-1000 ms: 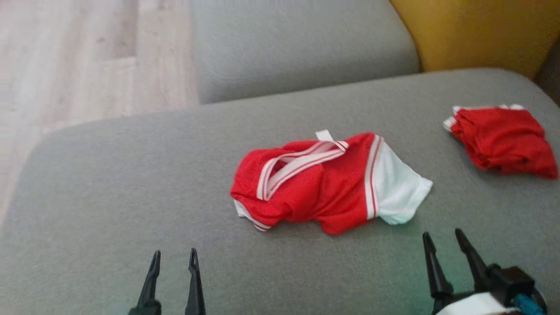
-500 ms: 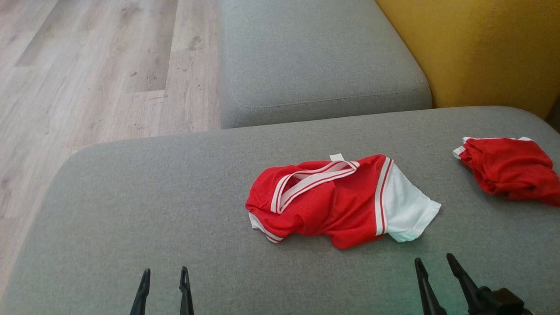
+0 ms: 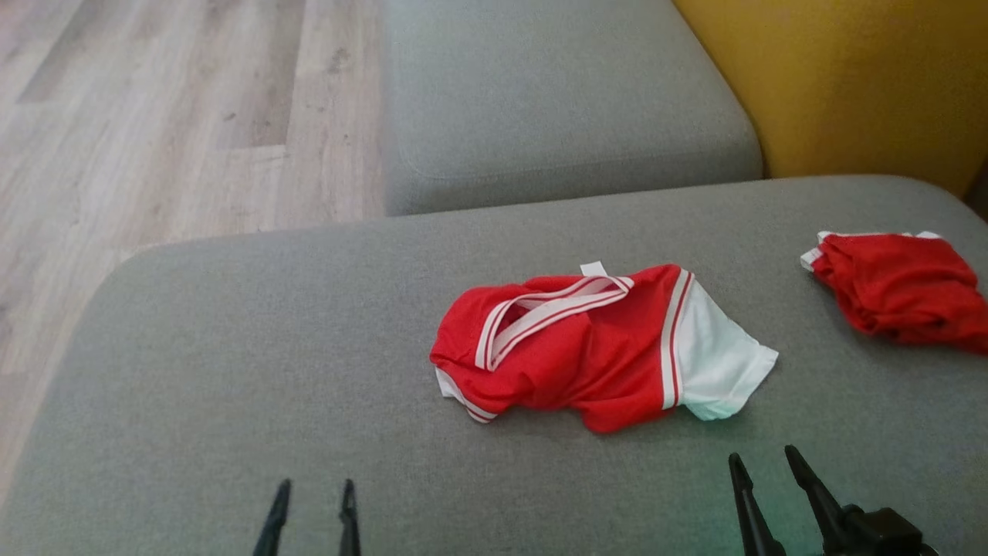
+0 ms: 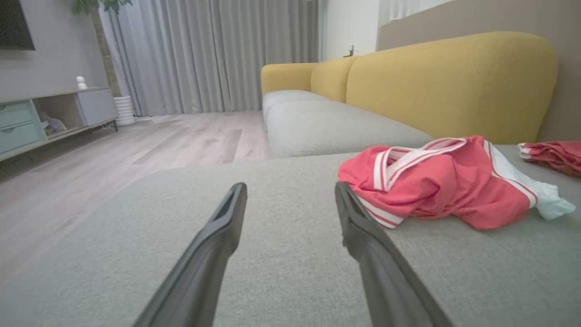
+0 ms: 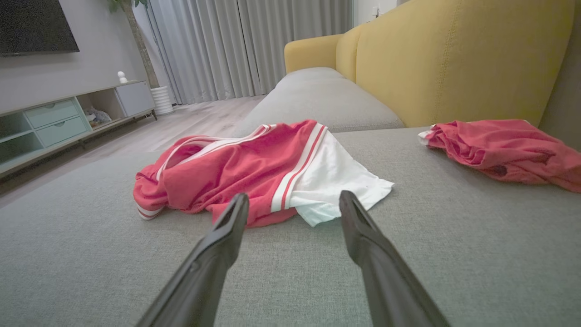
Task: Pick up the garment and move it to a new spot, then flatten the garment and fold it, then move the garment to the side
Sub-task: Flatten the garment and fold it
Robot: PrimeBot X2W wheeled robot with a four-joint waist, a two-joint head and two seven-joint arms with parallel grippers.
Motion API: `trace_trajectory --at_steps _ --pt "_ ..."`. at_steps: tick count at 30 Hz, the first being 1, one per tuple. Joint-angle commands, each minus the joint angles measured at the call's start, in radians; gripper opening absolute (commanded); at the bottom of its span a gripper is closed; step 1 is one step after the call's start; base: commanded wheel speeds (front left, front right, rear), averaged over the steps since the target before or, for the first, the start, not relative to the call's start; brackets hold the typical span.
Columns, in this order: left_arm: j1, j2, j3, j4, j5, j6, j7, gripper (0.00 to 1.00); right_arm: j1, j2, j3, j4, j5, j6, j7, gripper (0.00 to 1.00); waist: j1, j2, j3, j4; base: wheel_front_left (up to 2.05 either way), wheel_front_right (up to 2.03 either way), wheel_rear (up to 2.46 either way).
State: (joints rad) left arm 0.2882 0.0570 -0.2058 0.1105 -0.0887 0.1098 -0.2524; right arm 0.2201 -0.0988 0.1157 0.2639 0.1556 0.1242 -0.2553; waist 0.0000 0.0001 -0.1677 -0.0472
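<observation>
A crumpled red garment with white-striped trim and a white sleeve lies in the middle of the grey sofa cushion; it also shows in the left wrist view as the garment and in the right wrist view as the garment. My left gripper hovers open near the cushion's front edge, well left of the garment. My right gripper is open just in front of the white sleeve, not touching it. Both hold nothing.
A second red garment lies bunched at the cushion's far right. Beyond is another grey seat cushion and the yellow sofa back. Wooden floor drops off to the left.
The head camera shifted, so the whole scene slid in the picture. The garments lie as before and both grippers stay open near the bottom edge.
</observation>
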Motion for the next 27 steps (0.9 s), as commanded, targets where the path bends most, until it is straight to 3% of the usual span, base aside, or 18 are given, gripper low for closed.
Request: trace_trajectory --at_steps 1,8,14,20,27 --pt "-0.071 -0.007 0.019 -0.023 0.008 -0.006 -0.009 1.00 -0.029 -0.004 0.018 -0.033 -0.010 0.007 -0.006 1.00 0.0000 -0.0001 0.010 -0.006 0.00 0.00 0.00" --pt "-0.269 -0.007 -0.109 0.116 -0.007 -0.008 -0.009 1.00 -0.073 -0.031 0.039 -0.046 -0.007 0.007 -0.006 1.00 0.0000 -0.0001 0.099 -0.053 0.00 0.00 0.00" --pt "-0.580 -0.007 -0.337 0.333 -0.057 -0.008 -0.004 1.00 -0.143 -0.066 0.076 -0.063 0.006 0.007 -0.006 1.00 0.0000 -0.0001 0.225 -0.148 0.00 0.00 0.00" --pt "-0.873 -0.007 -0.484 0.508 -0.075 0.062 0.068 1.00 -0.248 -0.067 0.102 -0.069 0.032 0.007 -0.006 1.00 0.0000 -0.0001 0.369 -0.264 0.00 0.00 0.00" --pt "-1.064 -0.007 -0.591 0.657 -0.168 0.083 0.088 1.00 -0.300 -0.046 0.102 -0.057 0.063 0.007 -0.006 1.00 0.0000 -0.0001 0.461 -0.371 0.00 0.00 0.00"
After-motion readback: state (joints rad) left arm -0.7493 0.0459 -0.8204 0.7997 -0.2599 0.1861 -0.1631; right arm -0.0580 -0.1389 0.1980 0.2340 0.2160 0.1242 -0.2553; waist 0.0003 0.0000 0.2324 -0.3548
